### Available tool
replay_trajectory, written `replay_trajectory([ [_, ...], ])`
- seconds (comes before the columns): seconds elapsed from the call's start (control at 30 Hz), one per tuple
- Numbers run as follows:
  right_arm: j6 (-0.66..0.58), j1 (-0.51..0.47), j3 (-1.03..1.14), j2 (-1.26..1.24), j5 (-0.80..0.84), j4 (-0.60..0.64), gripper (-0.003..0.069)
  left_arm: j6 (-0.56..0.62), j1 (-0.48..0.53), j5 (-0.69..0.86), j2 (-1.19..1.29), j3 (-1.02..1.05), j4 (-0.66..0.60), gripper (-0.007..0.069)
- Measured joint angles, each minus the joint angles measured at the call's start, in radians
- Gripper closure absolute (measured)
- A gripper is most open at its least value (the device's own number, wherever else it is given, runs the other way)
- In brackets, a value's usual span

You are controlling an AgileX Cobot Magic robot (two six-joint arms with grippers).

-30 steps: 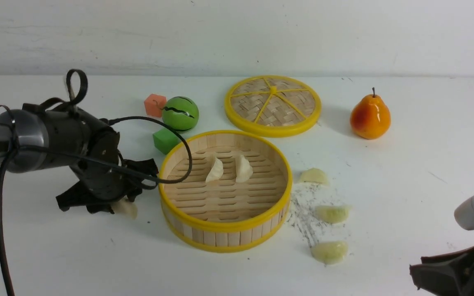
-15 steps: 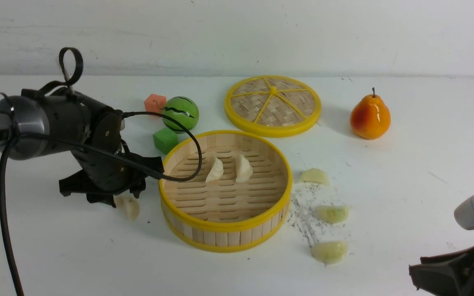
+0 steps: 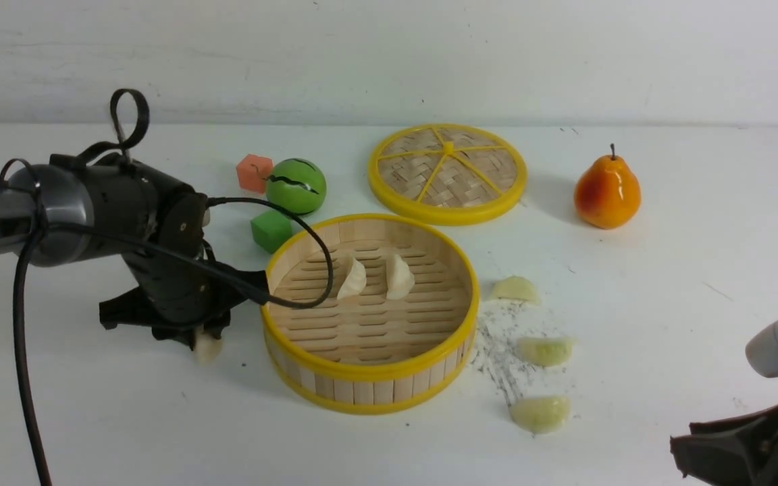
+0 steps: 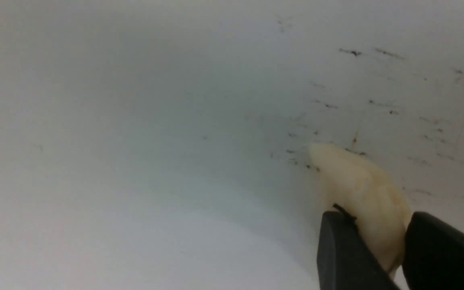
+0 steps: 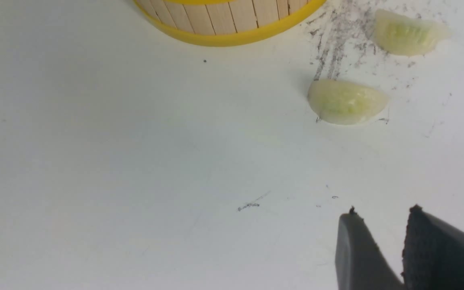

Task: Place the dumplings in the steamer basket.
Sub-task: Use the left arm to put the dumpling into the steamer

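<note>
**Left gripper (image 3: 198, 335) pinches cream dumpling (image 4: 361, 185) beside basket (image 3: 369, 370)**

Its jaws clamp the dumpling's sides just left of the basket, its long axis pointing out past the tips. The carry likely goes rightward over the rim. The right gripper (image 5: 381, 225), narrowly parted and empty, sits right of the basket, nearer the green dumplings (image 5: 346, 101).

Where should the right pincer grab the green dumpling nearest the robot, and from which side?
Grip the green dumpling across its plump middle, right pincer coming straight down. It lies flat on the table, clear of the steamer basket, so only its short width, straight edge to curved edge, offers opposing faces; the tapered tips would probably slip.
</note>
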Motion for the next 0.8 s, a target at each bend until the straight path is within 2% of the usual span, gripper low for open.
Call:
replay_trajectory([
  [0.27, 0.0, 0.0, 0.0, 0.0, -0.003, -0.002, 0.0471, 0.111, 0.0, 0.025, -0.143, -0.029, -0.056, 0.0437],
  [0.43, 0.0, 0.0, 0.0, 0.0, -0.003, -0.002, 0.047, 0.333, -0.007, 0.055, -0.211, -0.157, -0.257, 0.0437],
  [0.57, 0.0, 0.0, 0.0, 0.0, -0.006, -0.003, 0.0468, 0.543, -0.05, 0.092, -0.15, -0.251, -0.383, 0.0437],
  [0.63, 0.0, 0.0, 0.0, 0.0, -0.01, -0.003, 0.0468, 0.594, -0.072, 0.101, -0.088, -0.299, -0.403, 0.0437],
  [0.8, 0.0, 0.0, 0.0, 0.0, -0.01, -0.01, 0.0468, 0.617, -0.085, 0.12, 0.071, -0.399, -0.384, 0.0438],
])
